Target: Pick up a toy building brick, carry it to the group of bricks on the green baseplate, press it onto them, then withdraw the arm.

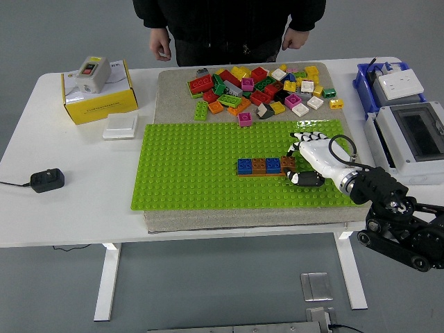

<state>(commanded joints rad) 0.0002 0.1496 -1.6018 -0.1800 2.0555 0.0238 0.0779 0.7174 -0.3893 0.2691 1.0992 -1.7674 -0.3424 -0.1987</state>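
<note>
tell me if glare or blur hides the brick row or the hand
Head view: even, soft light, sharp focus; the brick row reads clearly. The right hand is slightly overexposed on its white shell, and it sits at the row's right end. No strong glare on the baseplate except at its back right edge.

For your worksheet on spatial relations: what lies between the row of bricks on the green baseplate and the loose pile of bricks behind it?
In the head view, only bare green baseplate studs separate the brick row from the loose pile.

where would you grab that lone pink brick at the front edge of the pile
Pinch the pink brick by its left and right side walls, coming straight down from above. It sits apart from the pile, studs up, with open mat beside it, so its sides look reachable.
</note>
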